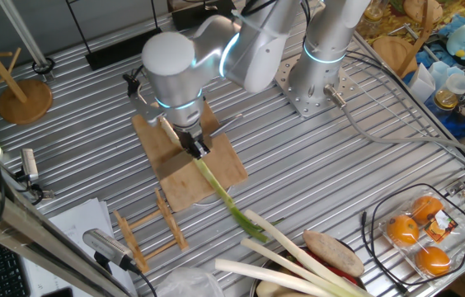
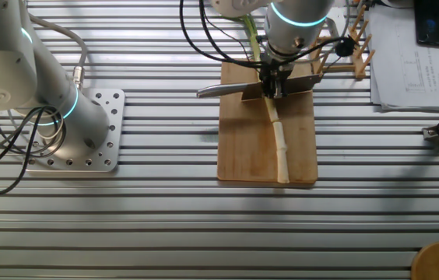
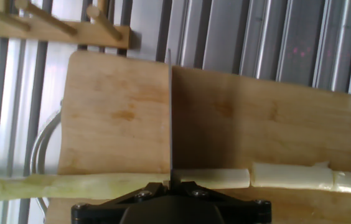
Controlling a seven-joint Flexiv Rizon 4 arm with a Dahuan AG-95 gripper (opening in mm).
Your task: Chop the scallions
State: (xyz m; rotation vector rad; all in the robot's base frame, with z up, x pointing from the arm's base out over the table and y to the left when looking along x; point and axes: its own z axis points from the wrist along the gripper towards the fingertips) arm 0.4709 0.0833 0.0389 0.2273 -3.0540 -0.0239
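A wooden cutting board (image 2: 247,148) lies on the slatted metal table. The scallion (image 2: 281,144) stretches along the board's right side, and its green end (image 1: 224,198) runs off the board's edge. My gripper (image 2: 272,84) is shut on a knife (image 2: 223,91) and stands right over the stalk. In the hand view the blade (image 3: 170,112) points edge-down across the scallion (image 3: 70,185), touching it just in front of my gripper (image 3: 170,186). To the right of the blade lie short pale cut pieces (image 3: 290,175) in a row.
A wooden peg rack (image 1: 146,227) sits just off the board's end. Thick pale leek-like stalks (image 1: 290,256) lie near the table's front. A clear plastic pack of oranges (image 1: 418,235) is at the right. The arm's base (image 2: 79,132) is bolted left of the board, and papers (image 2: 410,54) lie at the far right.
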